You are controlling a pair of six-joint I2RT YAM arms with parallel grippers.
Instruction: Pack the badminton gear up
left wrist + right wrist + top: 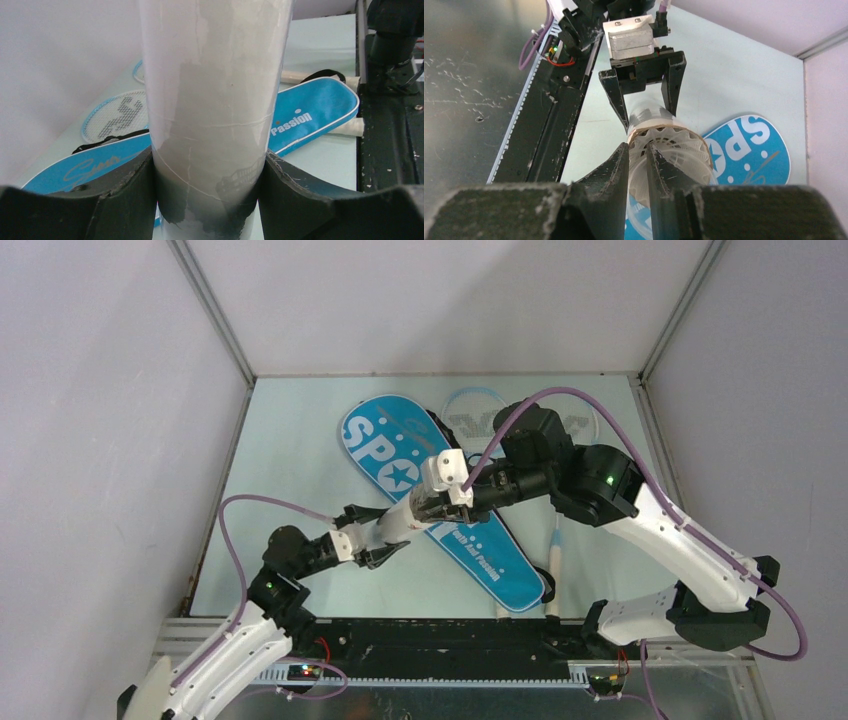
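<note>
Above the middle of the table (290,440), the long white tube (405,518) hangs in the air between the two arms, slanting over the blue racket bag (500,562). The left gripper (385,552) is clamped around the tube's lower end. In the left wrist view its dark fingers (125,187) press on either side of the tube's wall (215,100), which fills the space between them.

The right gripper (452,498) meets the tube's other end, the one farther from the arm bases. From the right wrist camera, its fingers (616,170) are drawn almost together on the edge of a clear plastic lid at the tube's mouth, with a white feather shuttlecock inside the tube. Whether they also pinch the tube's wall cannot be told. Beyond the shuttlecock the tube (649,117) runs on to the left gripper (646,115).

The bag lies flat and diagonal under the tube, its "SPORT" end toward the back. A light-blue racket head (470,405) shows at the bag's far end, and white handles (556,545) lie just beside its near end
</note>
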